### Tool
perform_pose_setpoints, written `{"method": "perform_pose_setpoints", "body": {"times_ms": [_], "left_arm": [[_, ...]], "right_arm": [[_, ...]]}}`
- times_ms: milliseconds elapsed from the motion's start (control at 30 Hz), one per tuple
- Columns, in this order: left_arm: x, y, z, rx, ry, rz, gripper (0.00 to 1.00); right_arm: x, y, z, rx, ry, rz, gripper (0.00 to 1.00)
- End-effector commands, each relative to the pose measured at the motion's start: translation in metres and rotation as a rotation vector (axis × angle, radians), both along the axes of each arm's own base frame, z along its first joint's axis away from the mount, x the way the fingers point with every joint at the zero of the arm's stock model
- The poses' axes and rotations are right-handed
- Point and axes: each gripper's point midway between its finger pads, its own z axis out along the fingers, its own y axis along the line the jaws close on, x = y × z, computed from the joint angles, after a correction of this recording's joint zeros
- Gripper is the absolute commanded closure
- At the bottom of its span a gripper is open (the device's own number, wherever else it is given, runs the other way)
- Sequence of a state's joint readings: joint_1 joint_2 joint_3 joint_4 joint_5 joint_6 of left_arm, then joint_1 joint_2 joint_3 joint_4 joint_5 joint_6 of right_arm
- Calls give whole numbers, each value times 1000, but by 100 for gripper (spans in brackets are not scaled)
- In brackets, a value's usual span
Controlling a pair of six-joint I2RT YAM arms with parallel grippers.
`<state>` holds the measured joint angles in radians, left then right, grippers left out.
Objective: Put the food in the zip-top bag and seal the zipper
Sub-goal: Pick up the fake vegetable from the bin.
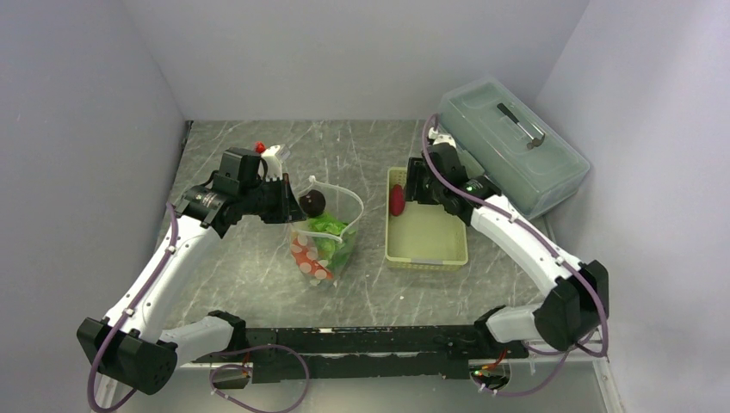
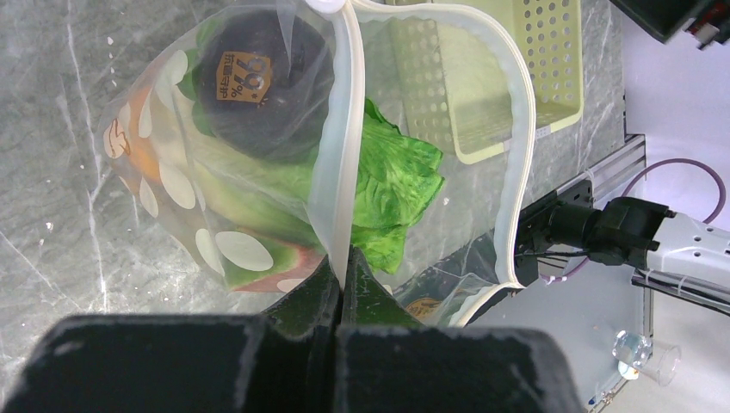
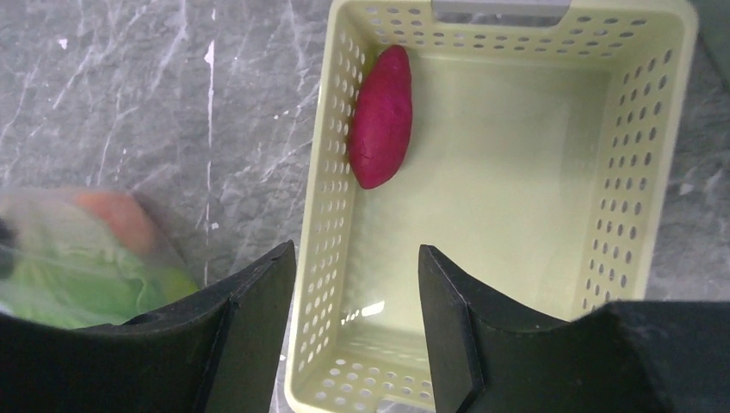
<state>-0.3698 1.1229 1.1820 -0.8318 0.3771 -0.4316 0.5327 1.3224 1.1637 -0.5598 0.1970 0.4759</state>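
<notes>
Left of the basket point(image 3: 641, 129), the food-filled zip-top bag point(image 1: 323, 245) stands, its zipper point(image 2: 331, 155) clenched in the left gripper point(image 2: 342, 284). The right gripper point(image 3: 357, 284) hangs released over the basket, above the red long piece point(image 3: 380, 116) inside. A slipping pinch could collapse the mouth, blocking that piece.

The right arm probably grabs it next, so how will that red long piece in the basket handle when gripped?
The red long piece looks smooth and rounded with tapered ends, so it may slip or roll unless gripped across its middle. It lies against the basket wall, probably leaving little room for a finger there.
</notes>
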Motion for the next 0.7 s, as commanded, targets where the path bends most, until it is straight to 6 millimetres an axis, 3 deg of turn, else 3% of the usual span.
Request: {"method": "perform_pose_setpoints", "body": {"times_ms": [0,300,667], "left_arm": [[4,-4,12,-28,-42,-6,100],[3,-2,13,-22,-51,0,100],[4,-2,9,-17,-44,-3,100]], "right_arm": [[18,9,-13,80,19,1,43],[52,11,-50,128,95,-43,44],[73,13,-94,152,186,-51,44]]}}
